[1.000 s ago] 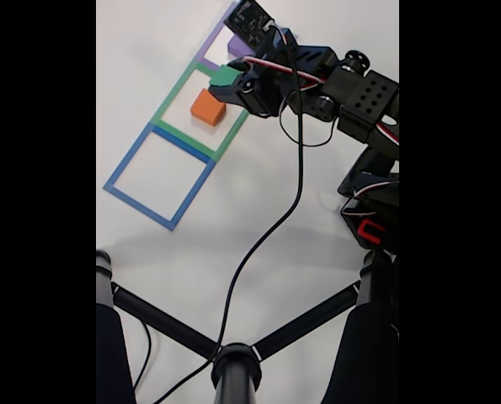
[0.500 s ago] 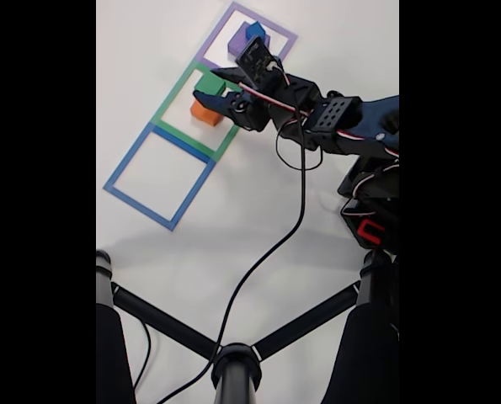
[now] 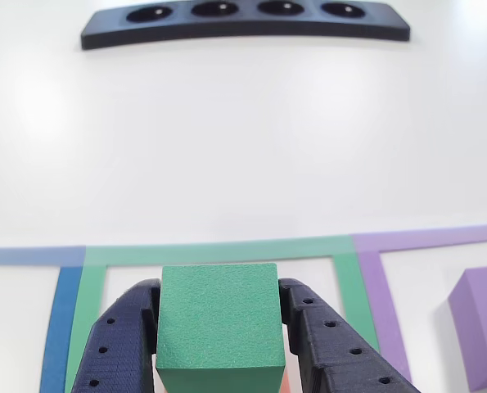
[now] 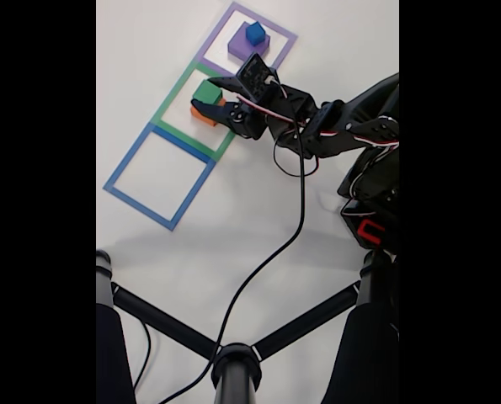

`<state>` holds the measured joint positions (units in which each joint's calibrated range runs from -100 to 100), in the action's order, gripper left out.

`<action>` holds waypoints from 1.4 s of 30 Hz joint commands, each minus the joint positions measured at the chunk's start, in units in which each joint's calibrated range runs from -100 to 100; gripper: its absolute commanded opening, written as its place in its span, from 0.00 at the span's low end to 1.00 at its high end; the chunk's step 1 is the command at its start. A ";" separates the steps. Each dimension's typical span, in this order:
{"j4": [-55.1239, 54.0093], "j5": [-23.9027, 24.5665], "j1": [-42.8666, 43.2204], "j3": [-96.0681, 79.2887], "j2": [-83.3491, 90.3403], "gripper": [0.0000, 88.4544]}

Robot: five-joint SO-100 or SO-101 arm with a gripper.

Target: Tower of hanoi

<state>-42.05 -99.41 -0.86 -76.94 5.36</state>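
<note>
Gripper (image 4: 206, 94) clamped on the green cube (image 3: 219, 324), sitting atop the orange cube (image 4: 203, 117) inside the green square outline (image 4: 171, 118).

The green cube (image 4: 205, 91) sat level between the two fingers of the claw (image 4: 206, 94), matte and square-edged, directly over the orange cube (image 4: 202, 117), of which only a sliver showed beneath it in the fixed view; whether the two touched could not be told. Both lay inside the green square outline. The purple cube (image 4: 243, 46) stood in the purple outline with the small dark blue cube (image 4: 254, 33) on top
</note>
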 commanded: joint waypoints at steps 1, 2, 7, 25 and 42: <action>-3.96 -0.59 0.29 0.74 -2.08 0.10; -4.53 -0.59 0.29 0.83 -2.80 0.10; -6.95 -0.59 -0.02 1.38 -5.68 0.10; -8.25 -0.59 -0.93 5.20 -10.25 0.17; -4.61 -0.59 -1.08 3.47 -3.04 0.29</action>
<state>-48.72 -99.41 -1.51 -73.28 -4.60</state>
